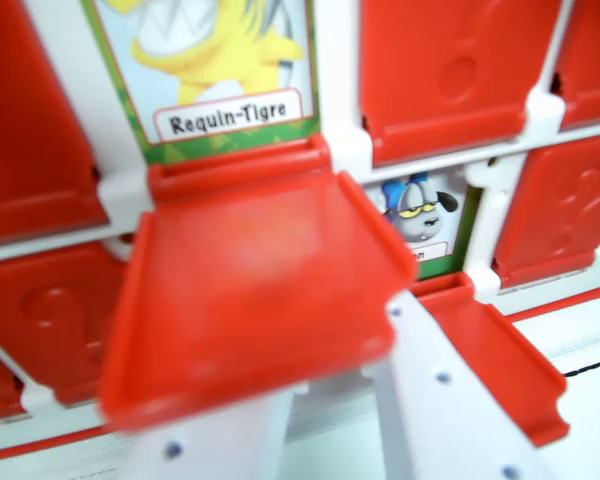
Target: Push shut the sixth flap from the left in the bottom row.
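Right in the middle of the wrist view, very close to the camera, a big red flap [245, 300] sticks out toward us, swung open and looking a bit blurry. Its hinge sits just under a picture card [215, 75] that shows a yellow animal with teeth and the words "Requin-Tigre". At the bottom of the view, white parts of the hand [310, 430] come up from below; they have small dark dots like screws. One white finger [445, 400] rises on the right and passes behind the right edge of the big flap. Another white part sits lower on the left, under the flap's near edge. The two white parts stand a little apart, with the flap's near edge above the gap. I cannot see the tips of the hand behind the flap, so I cannot say if it is clenched or loose. To the right of the big flap, a second red flap [495, 360] is also open and hangs down low. Just above it is a small card [425, 215] with a grey and white dog face. All around are closed red flaps [455, 70] with question marks on them, set in a white frame [340, 140]. At the far right, low down, a bit of pale tabletop [590, 335] shows, with a thin dark line on it.
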You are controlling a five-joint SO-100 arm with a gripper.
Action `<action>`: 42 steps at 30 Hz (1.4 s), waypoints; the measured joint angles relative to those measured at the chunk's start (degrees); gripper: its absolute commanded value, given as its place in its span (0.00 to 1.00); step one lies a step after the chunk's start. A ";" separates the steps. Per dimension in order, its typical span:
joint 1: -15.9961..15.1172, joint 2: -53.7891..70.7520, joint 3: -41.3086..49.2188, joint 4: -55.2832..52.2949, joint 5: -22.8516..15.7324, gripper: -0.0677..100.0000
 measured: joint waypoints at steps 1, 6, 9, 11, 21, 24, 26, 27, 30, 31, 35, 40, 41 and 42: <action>0.00 0.00 0.00 0.44 0.00 0.00; -1.76 6.15 2.20 5.19 0.35 0.00; -3.78 13.54 5.71 9.76 0.35 0.00; -5.10 19.16 7.56 13.62 0.53 0.00; -9.32 44.82 11.34 30.94 -1.41 0.00; -9.40 48.96 11.34 34.19 -1.76 0.00; -9.40 50.45 11.34 35.33 -1.67 0.00; -9.40 51.06 11.34 35.60 -1.32 0.00; -9.40 52.21 11.34 35.77 0.09 0.00; -9.40 52.56 11.34 35.77 0.35 0.00; -9.49 52.91 10.63 36.39 1.32 0.00; -10.72 53.35 9.23 36.47 2.72 0.00; -10.81 53.44 9.23 36.47 3.08 0.00; -10.90 53.53 9.23 36.47 3.34 0.00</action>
